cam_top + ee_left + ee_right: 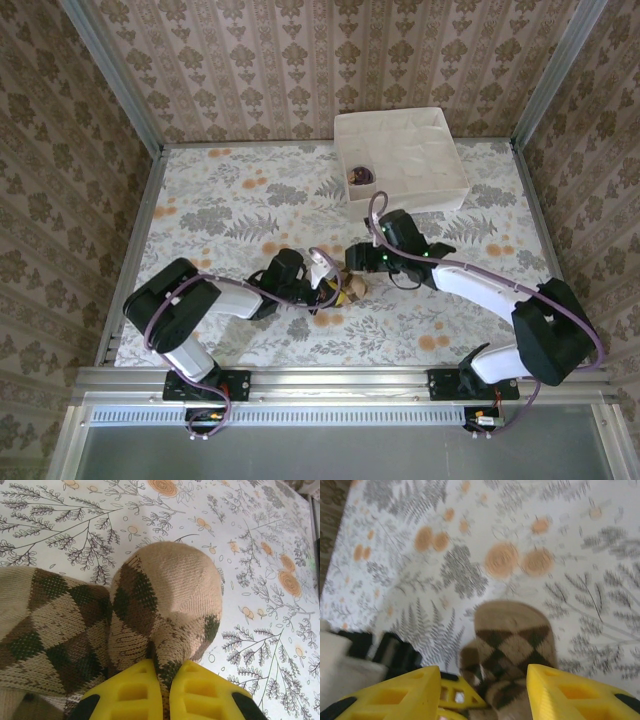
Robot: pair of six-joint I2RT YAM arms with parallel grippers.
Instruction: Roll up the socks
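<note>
1. Left gripper [167, 682] is closed on the argyle sock [165, 595]. In the left wrist view its yellow fingers [127, 692], at the bottom edge, pinch a fold of the knit between them.
2. The right gripper [482, 675] stands open. In the right wrist view its two yellow fingers are at the lower left and lower right, and the sock rises between them. I cannot tell if either finger touches it.
3. In the top view the argyle sock [350, 290] lies on the flowered table [220, 200], a little below the centre of the frame, between the two grippers. It looks folded into a short, thick bundle.
4. A dark purple bundle [360, 175], probably the other sock, sits in a cell on the left side of the white box [430, 130], above the centre of the frame.
5. I judge the sock to be light, soft and not slippery. The knit gives under pressure, and the bundle will likely spring open if it is let go too early.
6. The best hold, I think, is across the whole thick part of the bundle. A pinch on one outer layer would only pull that layer away and loosen the roll.
</note>
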